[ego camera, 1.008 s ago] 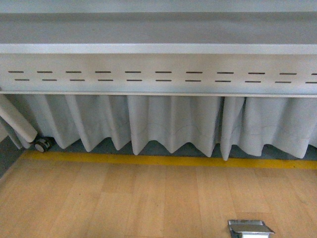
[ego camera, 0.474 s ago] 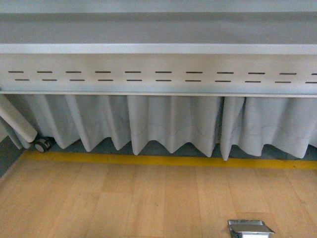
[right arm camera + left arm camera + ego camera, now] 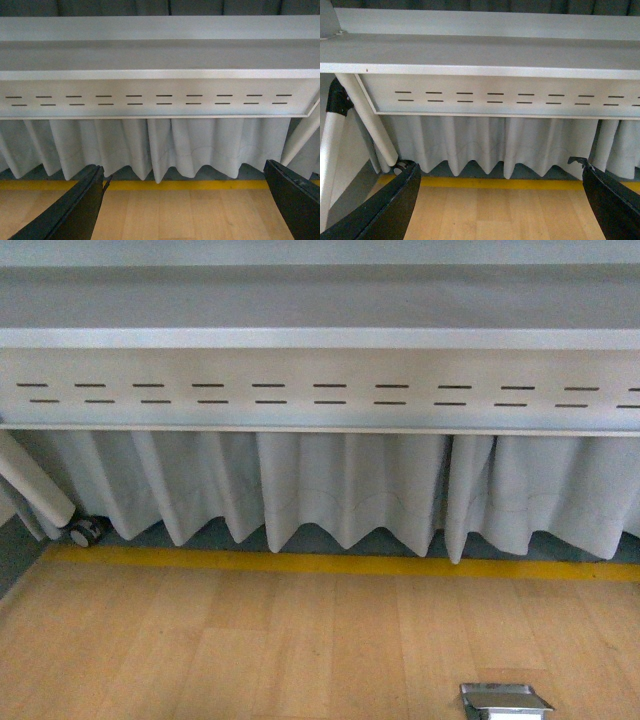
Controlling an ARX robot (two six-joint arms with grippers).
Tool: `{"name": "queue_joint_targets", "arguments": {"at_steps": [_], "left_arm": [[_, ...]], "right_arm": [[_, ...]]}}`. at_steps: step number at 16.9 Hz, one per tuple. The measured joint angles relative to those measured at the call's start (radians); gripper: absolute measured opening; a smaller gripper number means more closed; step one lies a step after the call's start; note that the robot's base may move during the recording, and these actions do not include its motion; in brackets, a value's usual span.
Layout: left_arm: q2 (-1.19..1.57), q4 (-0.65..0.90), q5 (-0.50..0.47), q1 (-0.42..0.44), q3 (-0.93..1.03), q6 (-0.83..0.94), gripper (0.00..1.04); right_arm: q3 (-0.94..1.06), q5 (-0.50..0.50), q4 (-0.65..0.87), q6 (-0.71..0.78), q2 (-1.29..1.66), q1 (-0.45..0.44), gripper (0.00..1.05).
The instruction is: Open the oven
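The left claw (image 3: 496, 166) holds its two black fingers (image 3: 390, 210) spread wide apart, low over a wooden floor (image 3: 500, 215) with a yellow stripe (image 3: 500, 183). Beyond stands a grey worktop (image 3: 480, 55) with a slotted panel (image 3: 500, 97), a pleated pale curtain (image 3: 485, 145) and a slanted leg (image 3: 367, 117) on a caster (image 3: 400, 167)

Beyond one left end effector (image 3: 497, 166) and one right end effector (image 3: 184, 167), each with two black fingers (image 3: 395, 205), are one worktop (image 3: 320, 338), one panel (image 3: 320, 368) with two slot rows, one curtain (image 3: 340, 490), one yellow stripe (image 3: 330, 564), one wheel (image 3: 86, 531) and one floor plate (image 3: 505, 699).
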State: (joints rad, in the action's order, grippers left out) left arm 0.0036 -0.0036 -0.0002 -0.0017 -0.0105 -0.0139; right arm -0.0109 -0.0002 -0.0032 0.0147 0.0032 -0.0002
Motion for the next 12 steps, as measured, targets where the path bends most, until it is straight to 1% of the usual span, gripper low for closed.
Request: {"name": "queue_joint_targets", "arguments": {"at_steps": [12], "left_arm": [[0.000,-0.003,0.000,0.000,0.000,0.000,0.98]], "right_arm": [[0.000,0.000,-0.003,0.000,0.000,0.000,0.98]]}}
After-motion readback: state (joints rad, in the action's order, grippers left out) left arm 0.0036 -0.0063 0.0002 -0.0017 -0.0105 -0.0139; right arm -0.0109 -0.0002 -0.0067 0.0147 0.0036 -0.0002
